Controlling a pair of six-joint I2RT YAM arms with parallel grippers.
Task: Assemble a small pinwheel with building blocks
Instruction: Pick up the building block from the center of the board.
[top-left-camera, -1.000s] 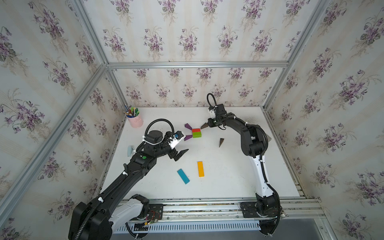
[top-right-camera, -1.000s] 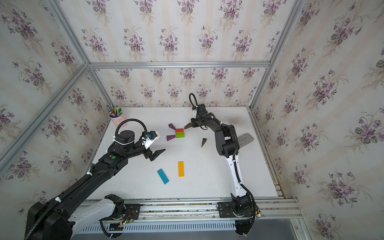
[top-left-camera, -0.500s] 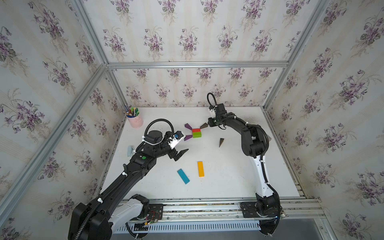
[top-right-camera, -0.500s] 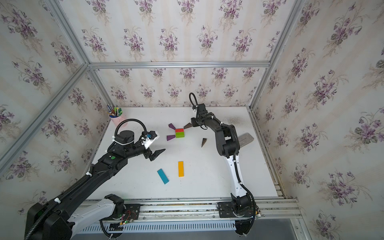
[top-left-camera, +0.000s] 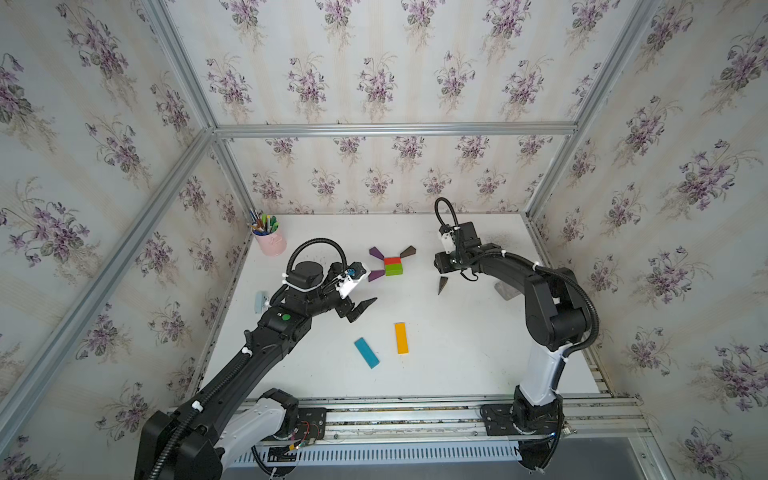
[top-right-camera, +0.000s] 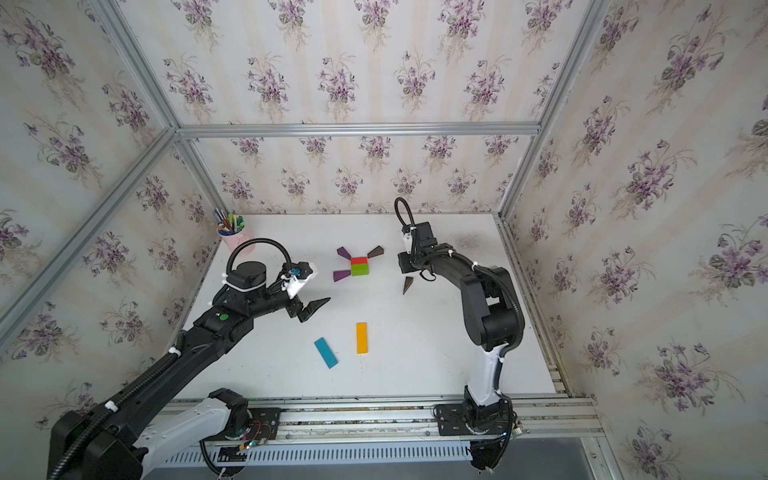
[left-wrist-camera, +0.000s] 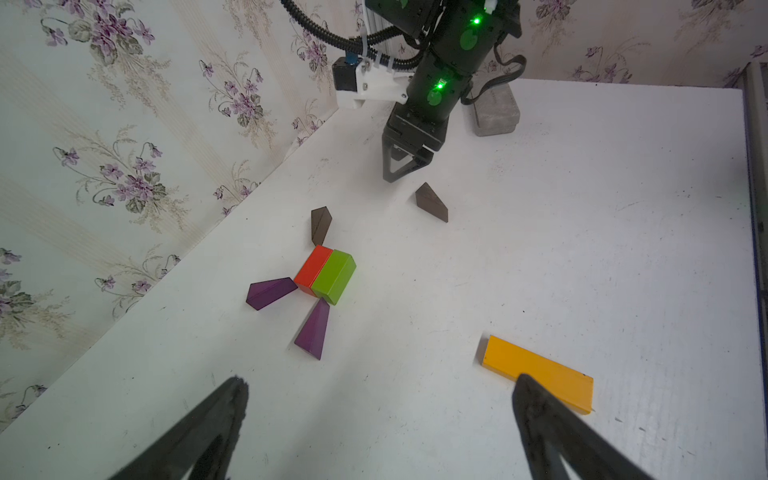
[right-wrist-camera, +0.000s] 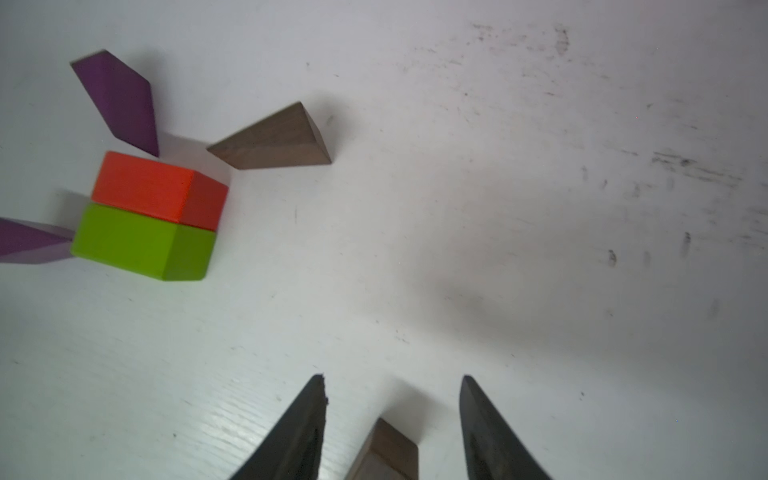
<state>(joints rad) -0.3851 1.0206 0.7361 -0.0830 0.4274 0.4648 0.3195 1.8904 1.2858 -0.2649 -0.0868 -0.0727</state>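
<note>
pinwheel part built, centre frame in both top views: red block against green block as hub. three blades are set: upper purple wedge, lower purple wedge and brown wedge. outstanding are the loose brown wedge right of the hub, and below it the orange bar and blue bar. my left fingers are wide and empty. my right fingers are partly parted by the loose wedge, gripping nothing.

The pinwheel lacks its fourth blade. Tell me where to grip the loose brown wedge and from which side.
Pinch the loose brown wedge across its long sides near the thick end; the tapered tip would likely slip out. Come straight down with the right gripper, whose open jaws hang above it.
</note>
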